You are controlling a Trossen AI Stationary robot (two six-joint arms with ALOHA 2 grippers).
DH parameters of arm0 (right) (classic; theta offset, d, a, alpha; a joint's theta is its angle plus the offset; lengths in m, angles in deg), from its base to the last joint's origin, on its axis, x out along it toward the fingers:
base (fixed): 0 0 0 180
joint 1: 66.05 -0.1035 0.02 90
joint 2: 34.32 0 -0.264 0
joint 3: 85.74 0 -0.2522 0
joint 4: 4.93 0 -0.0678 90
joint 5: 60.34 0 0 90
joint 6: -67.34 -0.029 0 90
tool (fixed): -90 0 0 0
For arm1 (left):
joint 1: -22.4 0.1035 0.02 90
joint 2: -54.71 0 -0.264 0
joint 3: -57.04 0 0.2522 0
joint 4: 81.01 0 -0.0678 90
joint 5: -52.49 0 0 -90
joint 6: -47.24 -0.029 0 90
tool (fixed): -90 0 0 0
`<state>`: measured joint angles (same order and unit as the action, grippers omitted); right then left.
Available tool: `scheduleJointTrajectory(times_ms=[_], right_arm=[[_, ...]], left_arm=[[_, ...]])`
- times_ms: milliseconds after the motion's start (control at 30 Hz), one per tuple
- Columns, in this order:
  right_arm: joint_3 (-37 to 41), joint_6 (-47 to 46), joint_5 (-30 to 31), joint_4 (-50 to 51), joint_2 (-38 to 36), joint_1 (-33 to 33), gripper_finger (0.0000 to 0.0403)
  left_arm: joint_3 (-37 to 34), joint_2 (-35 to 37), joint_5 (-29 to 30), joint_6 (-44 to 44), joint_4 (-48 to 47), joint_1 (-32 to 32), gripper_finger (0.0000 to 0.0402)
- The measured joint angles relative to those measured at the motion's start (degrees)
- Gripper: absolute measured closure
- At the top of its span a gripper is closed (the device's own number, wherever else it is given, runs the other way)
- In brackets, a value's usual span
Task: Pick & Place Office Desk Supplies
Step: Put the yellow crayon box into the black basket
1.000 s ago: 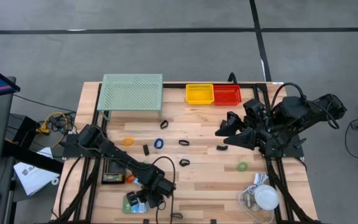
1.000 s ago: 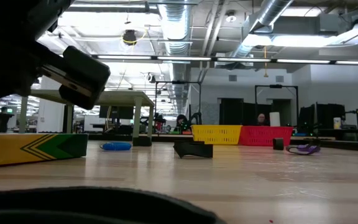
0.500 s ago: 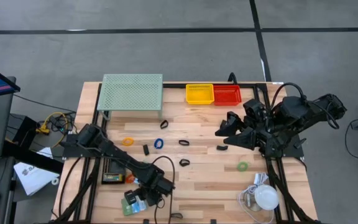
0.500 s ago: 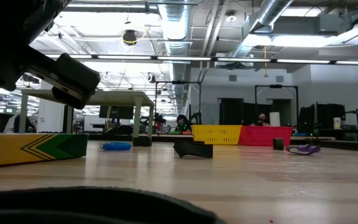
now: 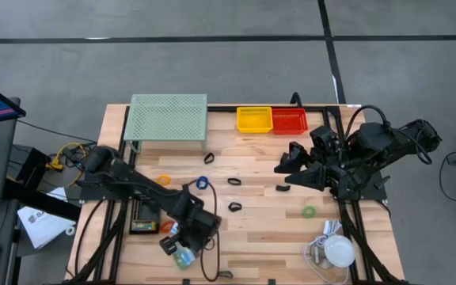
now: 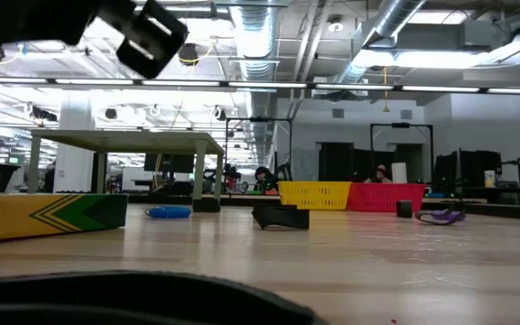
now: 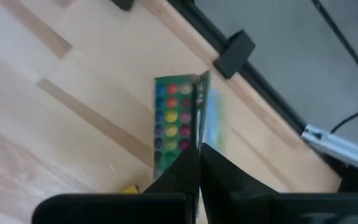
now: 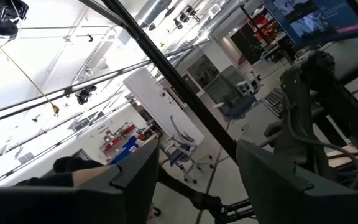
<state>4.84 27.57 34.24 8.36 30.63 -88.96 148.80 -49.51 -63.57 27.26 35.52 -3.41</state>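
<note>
Card-backed pack (image 7: pixel 176 121) of coloured dots is pinched edge-on in the left end effector (image 7: pixel 197 163), fingers (image 7: pixel 182 171) pressed together on it, held above the tabletop (image 7: pixel 55 112) near its front edge; in the high view the same pack (image 5: pixel 182 255) hangs under the left end effector (image 5: pixel 187 245), front-left of centre. Right end effector (image 5: pixel 283 168) sits raised at the right side, fingers (image 8: pixel 277 180) partly open, nothing between them. Loose supplies on the wood: orange ring (image 5: pixel 163 180), blue ring (image 5: pixel 203 183), green ring (image 5: pixel 309 211), black clips (image 5: pixel 234 207) scattered mid-tabletop, another flat pack (image 5: pixel 142 226) at the left edge. Low view shows a yellow-green box (image 6: pixel 48 217), a blue ring (image 6: pixel 169 212), a black clip (image 6: pixel 281 218), a purple ring (image 6: pixel 441 216). Yellow basket (image 5: pixel 254 119) and red basket (image 5: pixel 290 120) touch side by side at the back, pale-green mesh stand (image 5: pixel 167 117) back-left, white dome with cord (image 5: pixel 339 252) front-right.
</note>
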Motion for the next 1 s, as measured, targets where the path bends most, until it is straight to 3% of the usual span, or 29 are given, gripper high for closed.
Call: scheduleJointTrajectory(times_ms=[333, 767, 1000], right_arm=[[0.0, 1.0, 0.0, 0.0, 0.0, 0.0, 0.0191], [0.0, 1.8, 0.0, 0.0, 0.0, 0.0, 0.0191], [0.0, 2.7, 0.0, 0.0, 0.0, 0.0, 0.0191]], left_arm=[[0.0, 5.7, 1.6, 12.5, 3.1, 1.4, 0.0402], [0.0, 16.6, 15.6, 25.6, 4.6, 7.1, 0.0401], [0.0, 21.2, 24.8, 30.2, -1.2, 10.2, 0.0401]])
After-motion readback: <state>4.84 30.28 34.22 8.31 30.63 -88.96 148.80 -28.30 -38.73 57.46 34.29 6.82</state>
